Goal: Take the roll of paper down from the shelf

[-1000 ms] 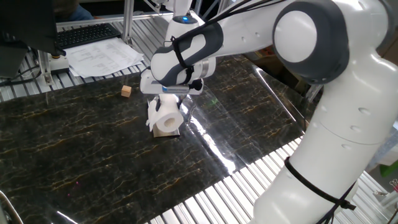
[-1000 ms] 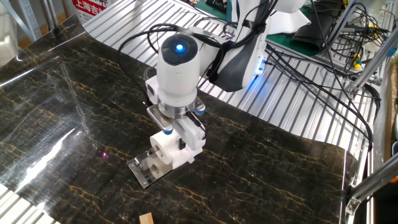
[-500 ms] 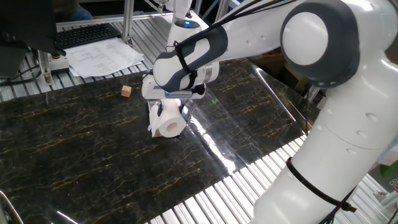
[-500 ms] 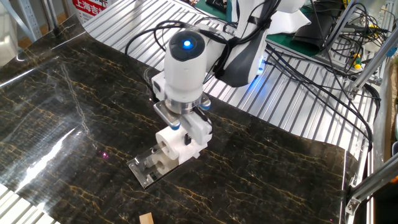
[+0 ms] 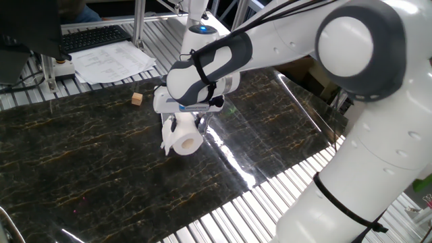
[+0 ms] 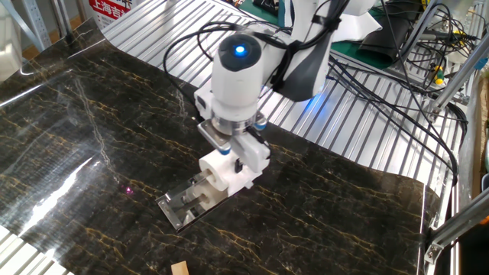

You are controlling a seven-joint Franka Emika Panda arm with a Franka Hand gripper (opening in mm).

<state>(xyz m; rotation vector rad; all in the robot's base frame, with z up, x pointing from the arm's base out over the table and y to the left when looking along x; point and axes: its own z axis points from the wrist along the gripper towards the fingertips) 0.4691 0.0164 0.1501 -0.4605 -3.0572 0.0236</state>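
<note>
My gripper [image 5: 183, 131] [image 6: 231, 165] is shut on the white roll of paper [image 5: 185, 138] [image 6: 224, 173] and holds it in the air, with its hollow tube end facing the front and a loose tail hanging at its left. The shelf [image 6: 186, 202], a small stand of shiny metal, stands on the black marble-look table just below and to the left of the roll in the other fixed view. The roll is not yet clear of the shelf. In one fixed view the shelf is hidden behind the roll and gripper.
A tiny wooden cube [image 5: 137, 99] [image 6: 179, 268] lies on the table away from the shelf. Printed paper sheets [image 5: 111, 62] and a keyboard [image 5: 94, 37] lie beyond the table's far edge. Cables [image 6: 382, 84] trail over the ribbed metal surface.
The gripper has carried the roll sideways; more of the shelf now shows in the other fixed view.
</note>
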